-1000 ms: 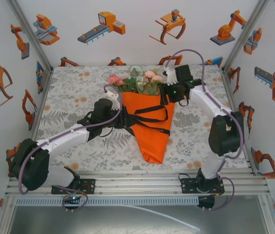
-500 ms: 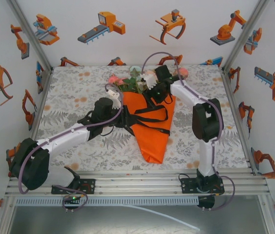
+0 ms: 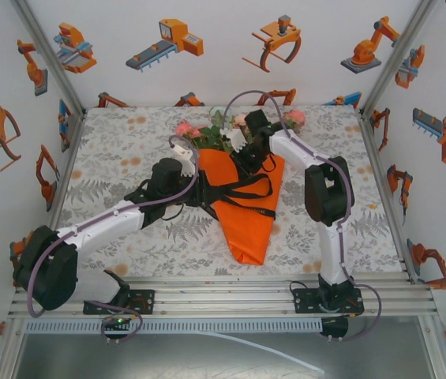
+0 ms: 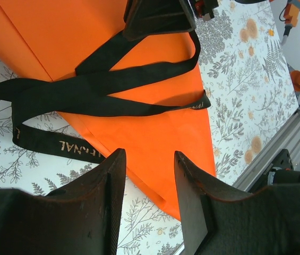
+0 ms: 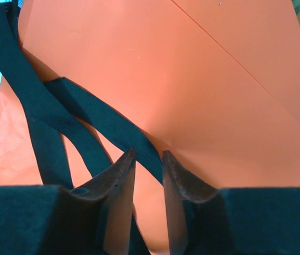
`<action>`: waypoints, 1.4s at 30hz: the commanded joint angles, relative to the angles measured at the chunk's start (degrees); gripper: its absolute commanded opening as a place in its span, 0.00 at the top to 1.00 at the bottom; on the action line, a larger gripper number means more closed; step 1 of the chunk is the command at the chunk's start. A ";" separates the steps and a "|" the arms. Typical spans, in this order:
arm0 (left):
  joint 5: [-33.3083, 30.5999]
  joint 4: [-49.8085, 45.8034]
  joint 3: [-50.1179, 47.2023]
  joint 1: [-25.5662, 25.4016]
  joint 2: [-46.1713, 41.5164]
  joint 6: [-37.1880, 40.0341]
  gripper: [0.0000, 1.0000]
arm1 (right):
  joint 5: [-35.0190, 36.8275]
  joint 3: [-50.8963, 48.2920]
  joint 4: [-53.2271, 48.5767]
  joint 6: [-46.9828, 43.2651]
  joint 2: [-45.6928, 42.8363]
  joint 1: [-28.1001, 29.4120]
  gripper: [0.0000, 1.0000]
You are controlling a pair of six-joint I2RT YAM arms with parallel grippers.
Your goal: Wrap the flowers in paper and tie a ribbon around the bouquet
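The bouquet (image 3: 246, 221) lies on the table as an orange paper (image 4: 155, 133) cone, tip toward the arms. Pink, white and green flowers (image 3: 207, 133) stick out of its far, wide end. The black ribbon (image 3: 242, 189) crosses the cone loosely in several strands, one lettered end (image 4: 75, 149) on the tablecloth. My left gripper (image 3: 197, 193) sits at the cone's left edge, open, nothing between its fingers (image 4: 148, 155). My right gripper (image 3: 248, 162) hovers low over the cone's upper part. Its jaws (image 5: 148, 153) stand narrowly open, with a ribbon (image 5: 102, 119) strand right at the tips.
The floral tablecloth (image 3: 128, 158) covers the table. A pink flower head (image 3: 295, 118) shows right of the right arm. An aluminium rail (image 3: 230, 288) runs along the near edge, also in the left wrist view (image 4: 293, 133). Walls enclose three sides.
My right arm has swung left and down from the bouquet's right side onto the cone's upper part, and its jaws have narrowed. The left arm has stayed still.
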 commanded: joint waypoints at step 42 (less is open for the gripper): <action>5.37 -2.20 11.53 -7.30 9.99 26.24 0.57 | 23.24 -19.77 23.49 4.61 -28.54 -5.40 1.00</action>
